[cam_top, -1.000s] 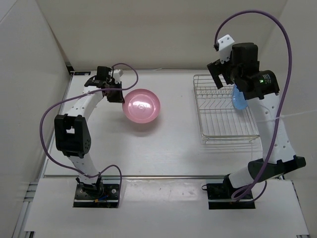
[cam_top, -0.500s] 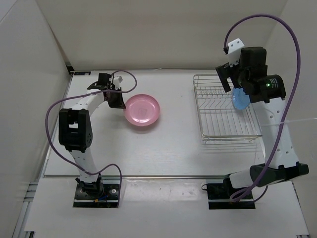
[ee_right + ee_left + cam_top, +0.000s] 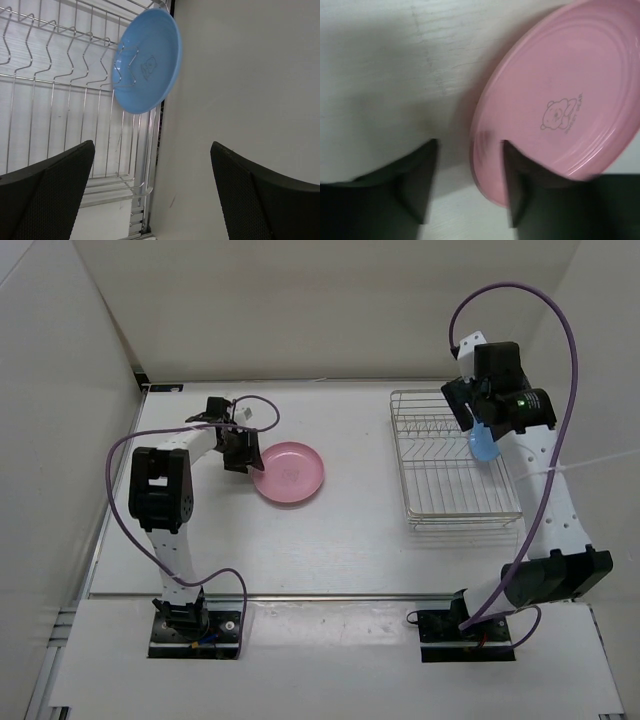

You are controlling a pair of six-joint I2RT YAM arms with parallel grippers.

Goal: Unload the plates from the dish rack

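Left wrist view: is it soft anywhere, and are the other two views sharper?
Left wrist: pink plate smeared at its near rim, fingers dark and soft; right wrist: blue plate and rack crisp; top: even light, sharp.

Bright, even light; perhaps blurred fingers [image 3: 420, 190].

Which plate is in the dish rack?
The light blue plate: it stands on edge in the dish rack, whereas the pink plate lies on the table.

pale grained tabletop [image 3: 340, 540], white back wall [image 3: 320, 310]
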